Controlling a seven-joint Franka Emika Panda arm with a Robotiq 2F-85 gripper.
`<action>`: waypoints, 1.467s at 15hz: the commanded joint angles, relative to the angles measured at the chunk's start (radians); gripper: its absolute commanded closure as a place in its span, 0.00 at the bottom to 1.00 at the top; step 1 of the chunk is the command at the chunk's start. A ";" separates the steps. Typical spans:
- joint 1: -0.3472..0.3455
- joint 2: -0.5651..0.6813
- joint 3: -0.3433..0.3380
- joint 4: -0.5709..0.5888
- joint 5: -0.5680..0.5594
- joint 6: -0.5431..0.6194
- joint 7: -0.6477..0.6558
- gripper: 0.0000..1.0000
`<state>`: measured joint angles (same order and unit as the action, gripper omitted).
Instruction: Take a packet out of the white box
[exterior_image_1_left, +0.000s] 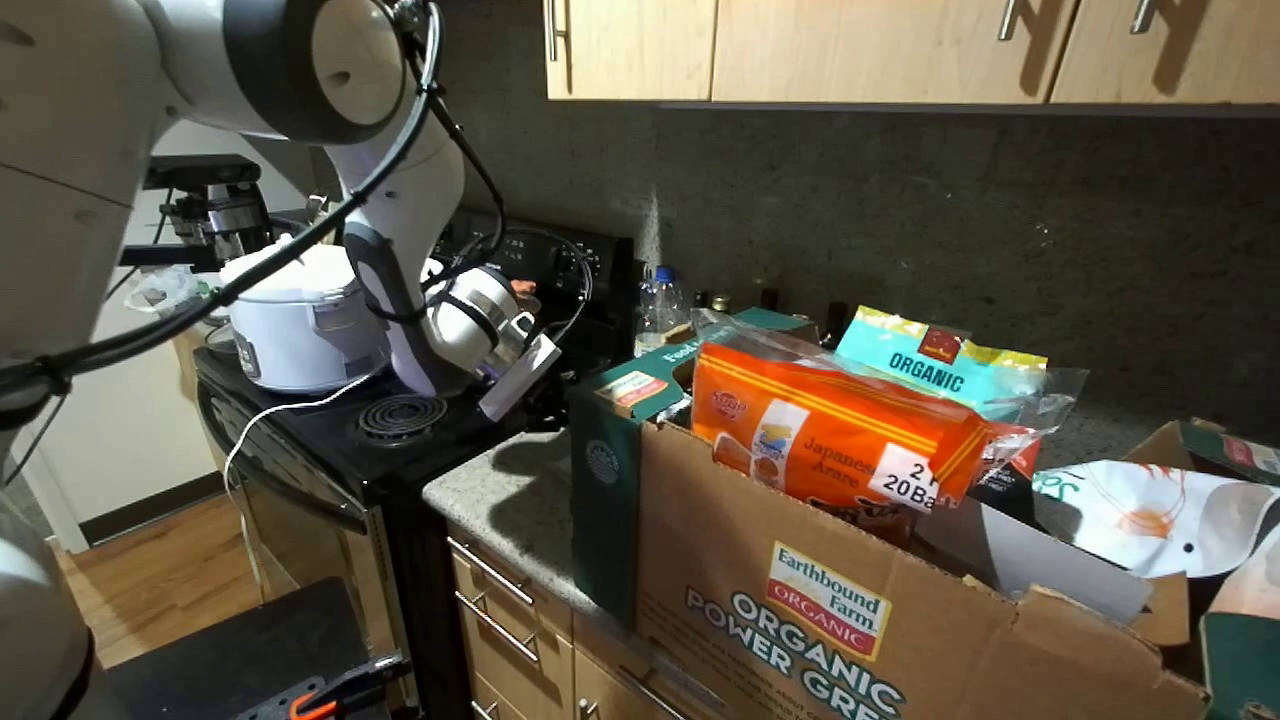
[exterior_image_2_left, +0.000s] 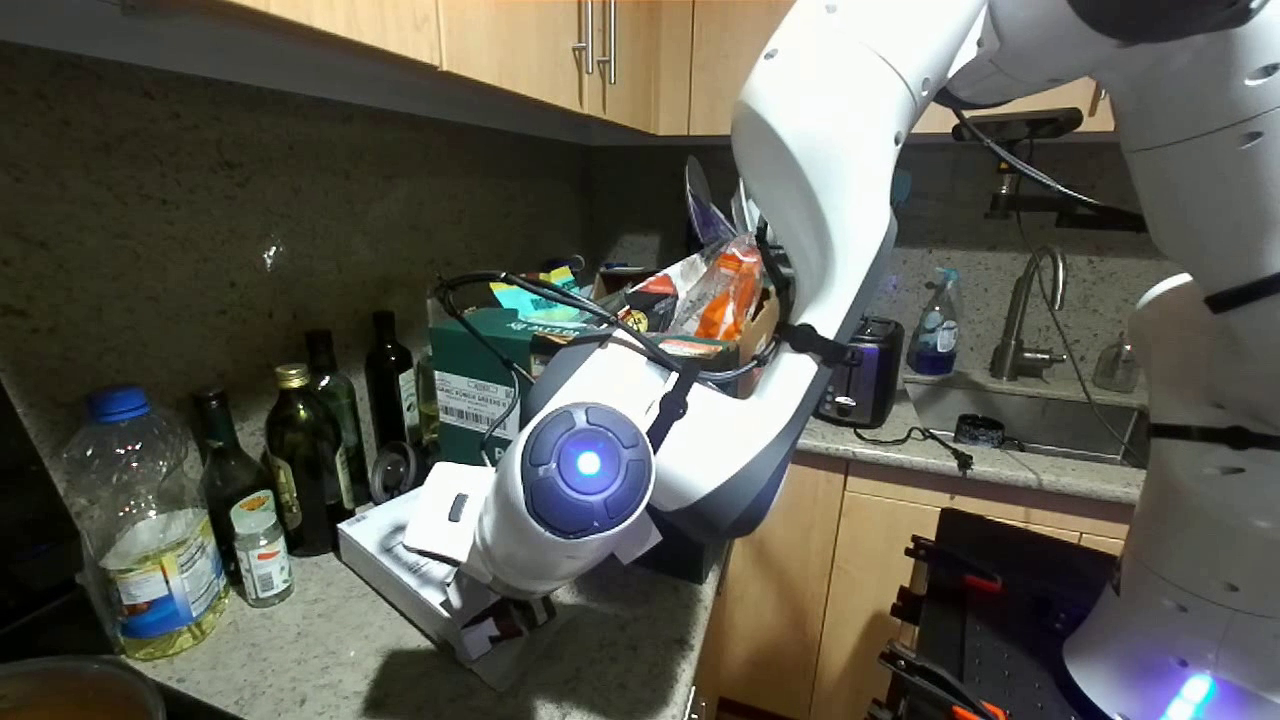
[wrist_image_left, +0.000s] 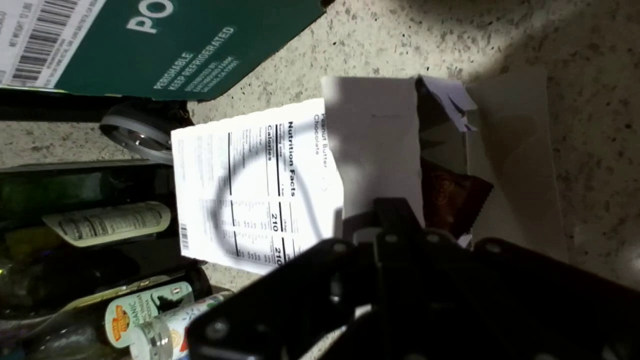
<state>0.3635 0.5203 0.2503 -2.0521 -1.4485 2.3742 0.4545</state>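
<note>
Packet (wrist_image_left: 445, 197) not out yet: brown wrapper sits in the open mouth of the white box (wrist_image_left: 250, 180), crimped end showing past the plain panel (wrist_image_left: 372, 145), rest hidden. Done, going by how things lie: box mouth open, flap (wrist_image_left: 520, 165) flat on the desk (wrist_image_left: 600, 200), fingers (wrist_image_left: 397, 215) in place at the opening. Remaining, my read: grip the wrapper, pull it free of the box. Early-to-mid task. Fingers look drawn together, no gap visible, over the plain panel just beside the packet; no sign of anything held. Contact with the cardboard: can't tell.

Box lies flat, Nutrition Facts side up, near the greens carton (wrist_image_left: 260, 45) and dark glass bottles (wrist_image_left: 112, 225). Long axis runs roughly left-right in the wrist view: label end toward the bottles, mouth the opposite way. In an exterior view the white box (exterior_image_2_left: 385, 548) slants from the bottles out toward the desk's front edge, mouth on the front-edge side. Packet's crimped end points out of the mouth, away from the label end. Its long axis likely follows the box's; too much hidden to be sure.
</note>
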 joint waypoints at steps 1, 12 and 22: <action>-0.010 0.031 0.001 0.029 0.004 -0.001 -0.030 1.00; -0.005 0.068 0.006 0.041 -0.004 0.011 -0.027 1.00; -0.005 0.142 0.004 0.068 -0.002 0.031 -0.018 0.77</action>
<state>0.3645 0.6116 0.2554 -2.0122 -1.4485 2.3816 0.4529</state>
